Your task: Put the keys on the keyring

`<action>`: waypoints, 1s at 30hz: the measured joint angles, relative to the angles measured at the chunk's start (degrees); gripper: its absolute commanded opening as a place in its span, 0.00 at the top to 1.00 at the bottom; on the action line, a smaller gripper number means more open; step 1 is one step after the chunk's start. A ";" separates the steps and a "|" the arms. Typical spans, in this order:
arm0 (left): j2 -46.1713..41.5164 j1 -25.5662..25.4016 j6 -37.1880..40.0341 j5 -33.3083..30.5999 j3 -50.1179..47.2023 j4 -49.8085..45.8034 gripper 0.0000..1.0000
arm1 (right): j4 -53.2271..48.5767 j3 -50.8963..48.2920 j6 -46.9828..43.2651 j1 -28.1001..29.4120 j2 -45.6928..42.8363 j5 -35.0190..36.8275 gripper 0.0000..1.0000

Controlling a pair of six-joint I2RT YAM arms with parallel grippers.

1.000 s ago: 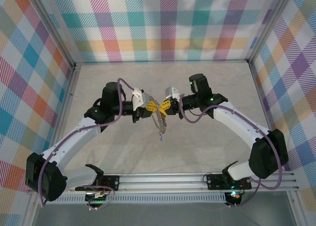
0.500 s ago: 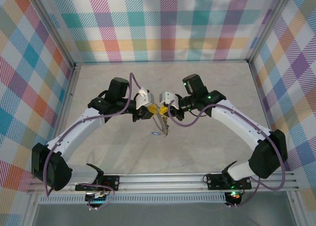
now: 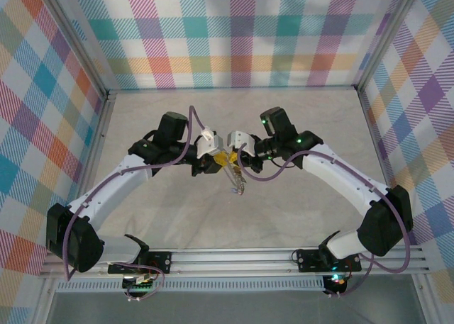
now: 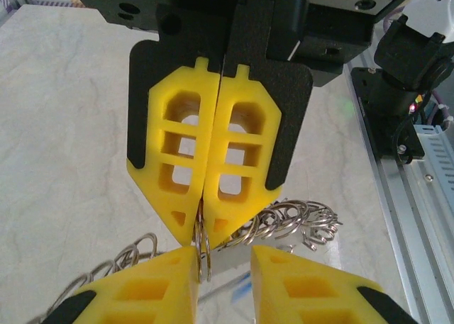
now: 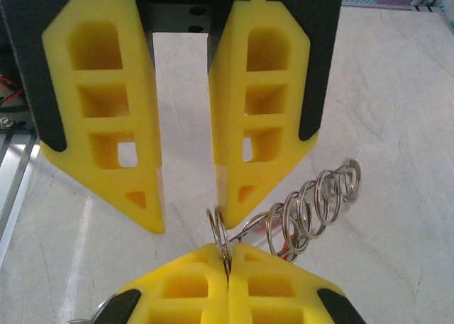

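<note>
While your right hand (image 4: 203,233) presses its yellow fingers together on the thin edge of the keyring (image 5: 221,237), your left hand (image 5: 188,218) faces it tip to tip with fingers apart, one fingertip beside that ring. Both meet over the middle of the desk (image 3: 305,210); small metal loops (image 5: 312,200) trail from the keyring

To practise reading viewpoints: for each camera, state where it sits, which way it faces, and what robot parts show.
Top external: above and behind the arms, looking down at the table; both arms show.
Left wrist: on left arm, facing the right gripper past its own part-open jaws.
Right wrist: facing the left gripper past its own shut jaws.
Shared: the pinched ring.
</note>
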 measured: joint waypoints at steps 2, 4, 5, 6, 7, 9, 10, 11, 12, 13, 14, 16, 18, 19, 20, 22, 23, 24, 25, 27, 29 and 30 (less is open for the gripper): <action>-0.02 -0.02 -0.42 -0.33 -0.02 0.35 0.79 | 0.92 -0.33 0.70 0.00 0.00 -0.39 1.00; -0.02 -0.02 -1.09 -0.72 -0.04 0.98 0.84 | 1.95 -0.63 1.31 0.00 0.00 -0.92 1.00; -0.02 -0.11 -1.22 -1.01 -0.04 1.33 0.86 | 2.29 -0.70 1.60 0.00 0.00 -1.14 1.00; -0.02 -0.24 -1.46 -1.51 -0.04 1.75 0.86 | 2.67 -0.81 2.08 0.00 0.00 -1.46 1.00; 0.00 -0.26 -1.40 -1.79 -0.04 1.84 0.86 | 2.80 -0.92 2.32 0.00 -0.02 -1.60 1.00; -0.02 -0.57 -1.31 -2.62 -0.04 1.86 0.86 | 2.93 -1.03 2.60 0.00 -0.02 -1.66 1.00; -0.02 -0.72 -1.27 -3.10 -0.04 1.86 0.86 | 2.93 -1.14 2.78 0.00 -0.02 -1.66 1.00; -0.02 -0.96 -1.22 -3.67 -0.04 1.81 0.85 | 2.93 -1.22 2.82 0.00 -0.02 -1.68 1.00; -0.02 -1.14 -1.07 -4.20 -0.04 1.77 0.85 | 2.91 -1.25 2.95 0.00 -0.02 -1.64 1.00; -0.02 -1.36 -0.94 -4.70 -0.02 1.75 0.85 | 2.91 -1.27 3.06 0.00 -0.02 -1.64 1.00; -0.02 -1.51 -0.70 -5.22 0.00 1.70 0.86 | 2.91 -1.29 3.26 0.00 -0.02 -1.62 1.00; -0.04 -1.75 -0.07 -6.05 0.17 1.53 0.93 | 2.89 -1.31 3.65 0.00 -0.02 -1.60 1.00; -0.04 -1.84 0.24 -6.86 0.31 1.31 1.00 | 2.89 -1.33 3.87 0.00 -0.02 -1.55 1.00; -0.11 -1.84 0.94 -7.19 0.35 1.16 1.00 | 2.91 -1.38 3.91 0.00 -0.02 -1.66 1.00; -0.20 -1.95 1.40 -7.69 0.35 1.18 1.00 | 2.99 -1.40 3.96 0.00 -0.02 -1.60 1.00; -0.74 -2.38 1.62 -8.85 0.31 1.20 1.00 | 3.08 -1.44 3.93 0.00 -0.02 -1.73 0.91; -1.16 -2.49 1.62 -9.42 0.22 1.27 1.00 | 3.32 -1.44 3.85 0.00 -0.02 -1.97 0.86; -1.60 -2.60 1.60 -9.84 0.11 1.40 1.00 | 3.67 -1.49 3.72 0.00 -0.02 -2.23 0.83; -2.01 -2.62 1.60 -10.03 0.00 1.44 1.00 | 4.20 -1.62 3.43 -0.07 -0.07 -2.58 0.83; -2.51 -2.62 1.60 -10.27 -0.11 1.40 1.00 | 5.11 -2.10 3.13 -0.57 -0.33 -3.67 0.81; -2.64 -2.62 1.55 -9.84 -0.33 1.64 1.00 | 5.29 -2.49 2.71 -1.16 -0.76 -4.92 0.77; -2.75 -2.54 1.51 -9.51 -0.72 1.99 1.00 | 5.42 -2.64 2.49 -1.51 -0.94 -5.33 0.76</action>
